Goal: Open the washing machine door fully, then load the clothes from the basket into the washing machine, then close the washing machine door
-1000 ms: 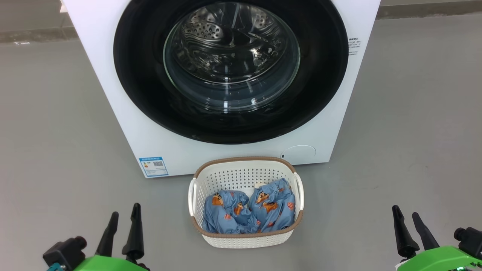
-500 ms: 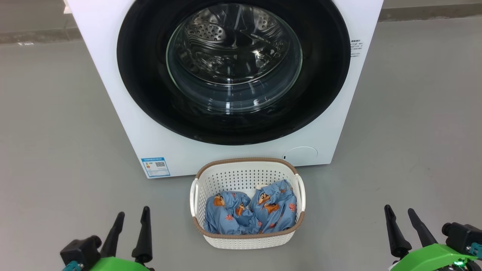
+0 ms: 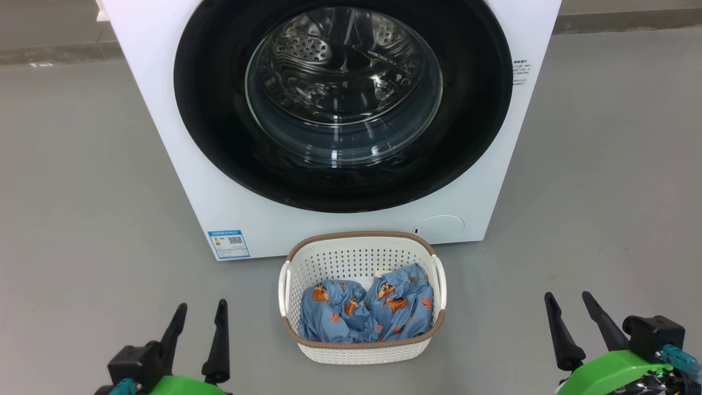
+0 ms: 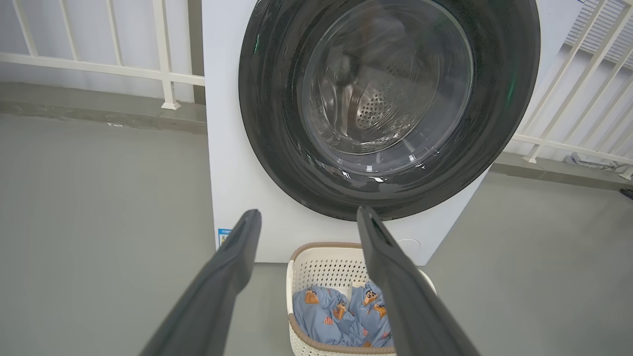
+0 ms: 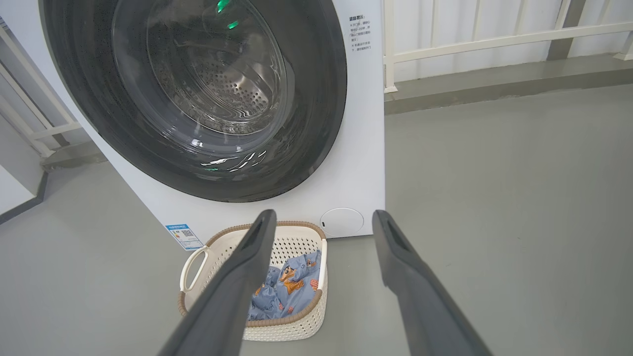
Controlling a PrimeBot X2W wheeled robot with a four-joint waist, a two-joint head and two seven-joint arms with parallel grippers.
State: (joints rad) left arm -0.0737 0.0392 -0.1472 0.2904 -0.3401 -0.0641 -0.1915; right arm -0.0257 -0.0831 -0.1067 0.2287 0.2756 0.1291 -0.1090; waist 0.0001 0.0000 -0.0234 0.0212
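You have both arms held low at the near edge of the scene, 1 on each side of the basket [image 3: 362, 236]. Your left gripper [image 3: 201, 305] sits near left, its 2 dark fingers spread apart, empty, and aimed at the washing machine [image 3: 263, 230]. Your right gripper [image 3: 567, 296] sits near right, fingers likewise apart and empty, leaning a little to the left. Both are well apart from the basket. The washing machine door [image 3: 344, 104] lies shut, flush with the white front. The basket stands on the grey floor [image 3: 82, 192] just in front of the machine, below the door. The clothes [image 3: 364, 310] lie in it as 2 blue bundles, toward its near side.
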